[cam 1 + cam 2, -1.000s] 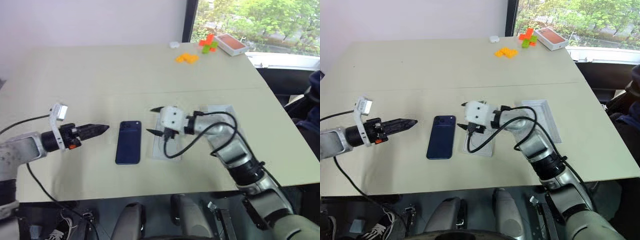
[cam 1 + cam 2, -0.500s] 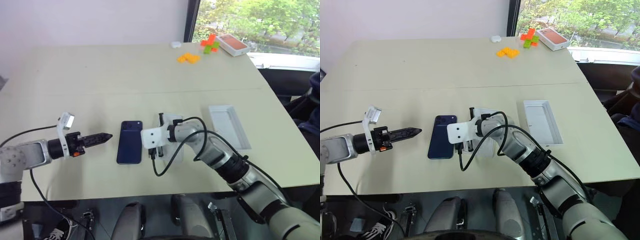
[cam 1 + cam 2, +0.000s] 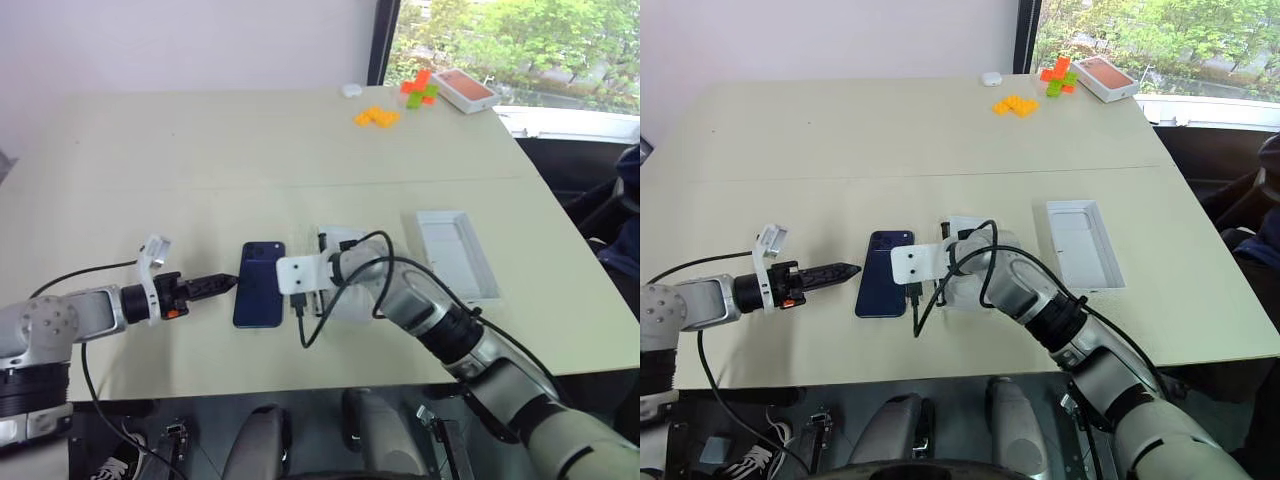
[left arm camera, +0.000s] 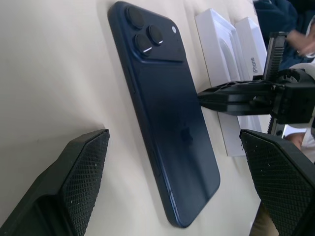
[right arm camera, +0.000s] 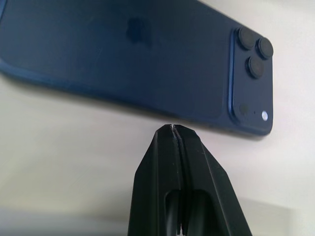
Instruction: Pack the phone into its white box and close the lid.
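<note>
The dark blue phone (image 3: 259, 284) lies flat on the table with its camera lenses up. My left gripper (image 3: 225, 283) is low on its left side, open, with its fingers (image 4: 81, 167) spread wide and the phone ahead of them. My right gripper (image 5: 172, 129) is shut and empty, and its tip (image 4: 202, 98) is at the phone's right edge. A white piece with an oval imprint (image 4: 216, 44) sits just right of the phone, partly under my right arm; I cannot tell if it is the white box. The lid (image 3: 455, 250) rests further right, plain white inside up.
An orange-topped box (image 3: 465, 88), orange and green blocks (image 3: 378, 116) and a small white object (image 3: 349, 89) sit at the far right corner. Black cables hang from both wrists. The table's front edge runs close below both arms.
Both grippers sank toward the table and closed in on the phone from either side. The right gripper left the white piece, moved left and shut. The left stayed open.
</note>
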### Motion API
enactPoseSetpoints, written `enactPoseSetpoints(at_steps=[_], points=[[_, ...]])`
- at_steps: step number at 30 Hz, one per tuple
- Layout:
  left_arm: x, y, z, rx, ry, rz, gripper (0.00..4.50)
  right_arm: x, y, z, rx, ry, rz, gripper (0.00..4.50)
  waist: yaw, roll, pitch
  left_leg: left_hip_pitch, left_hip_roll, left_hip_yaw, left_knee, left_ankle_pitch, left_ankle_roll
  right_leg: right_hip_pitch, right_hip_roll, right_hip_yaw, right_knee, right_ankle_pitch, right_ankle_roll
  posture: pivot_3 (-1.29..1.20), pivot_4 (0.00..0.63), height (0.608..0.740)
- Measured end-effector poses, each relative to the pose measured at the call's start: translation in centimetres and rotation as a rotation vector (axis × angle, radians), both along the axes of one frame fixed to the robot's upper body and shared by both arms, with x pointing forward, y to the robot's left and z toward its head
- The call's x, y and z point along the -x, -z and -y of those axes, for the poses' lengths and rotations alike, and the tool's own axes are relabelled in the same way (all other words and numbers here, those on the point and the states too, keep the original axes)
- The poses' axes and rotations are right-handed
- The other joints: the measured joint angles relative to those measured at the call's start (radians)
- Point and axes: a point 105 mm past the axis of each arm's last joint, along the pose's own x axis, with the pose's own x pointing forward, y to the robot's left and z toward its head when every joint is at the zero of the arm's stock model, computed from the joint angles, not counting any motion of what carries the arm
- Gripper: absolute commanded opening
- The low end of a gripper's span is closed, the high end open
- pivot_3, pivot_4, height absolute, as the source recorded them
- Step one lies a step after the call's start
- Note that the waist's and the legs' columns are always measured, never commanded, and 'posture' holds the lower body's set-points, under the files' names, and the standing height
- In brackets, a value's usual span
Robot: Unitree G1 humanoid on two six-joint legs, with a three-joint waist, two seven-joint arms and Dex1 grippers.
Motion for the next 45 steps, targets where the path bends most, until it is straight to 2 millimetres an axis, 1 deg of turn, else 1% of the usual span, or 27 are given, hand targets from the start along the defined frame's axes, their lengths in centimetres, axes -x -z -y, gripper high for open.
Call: enactPoseSetpoints(at_steps=[11,16,27,30,36,45], points=[[-0.2,0.4,0.8,0.005,-0.003,-0.012,4.5,-0.4,0.2,-0.4,-0.004,-0.001,0.007,0.04,-0.001,0.001,-0.001,0.003,0.0,-0.001,0.0,0.0,0.0,0.003,0.0,-0.001,0.0,0.0,0.0,0.0,0.15,0.74],[-0.3,0.4,1.6,0.021,0.005,-0.018,4.5,-0.4,0.2,-0.6,-0.02,0.002,-0.003,0.04,0.0,0.001,-0.001,0.003,0.0,-0.001,0.0,0.0,0.0,0.004,0.0,-0.001,0.0,0.0,0.0,0.0,0.15,0.74],[-0.8,0.4,2.6,0.075,-0.029,-0.059,4.5,-0.8,0.2,0.1,-0.024,0.033,-0.008,0.04,0.016,0.002,-0.003,0.004,-0.002,-0.002,0.0,0.0,0.0,0.005,-0.002,-0.001,-0.001,0.0,0.0,0.0,0.15,0.74],[-1.1,0.2,3.2,0.043,-0.03,-0.077,4.5,-1.0,0.2,0.5,-0.022,0.046,-0.007,0.04,0.027,0.002,-0.003,0.006,-0.002,-0.003,0.0,0.0,0.0,0.007,-0.002,-0.002,-0.001,0.0,0.0,0.0,0.15,0.74],[-1.4,-0.2,3.7,-0.031,-0.055,-0.098,4.5,-1.2,0.2,0.5,-0.03,0.057,-0.001,0.04,0.028,0.002,-0.003,0.006,-0.003,-0.004,0.0,0.0,-0.001,0.008,-0.002,-0.002,-0.001,0.0,0.0,0.0,0.15,0.74],[-1.7,-0.7,3.5,-0.084,-0.086,-0.111,4.5,-1.2,0.3,0.3,-0.04,0.059,0.004,0.04,0.022,0.002,-0.003,0.006,-0.002,-0.005,-0.001,0.001,-0.003,0.008,-0.001,-0.003,-0.001,0.0,0.0,0.0,0.15,0.74]])
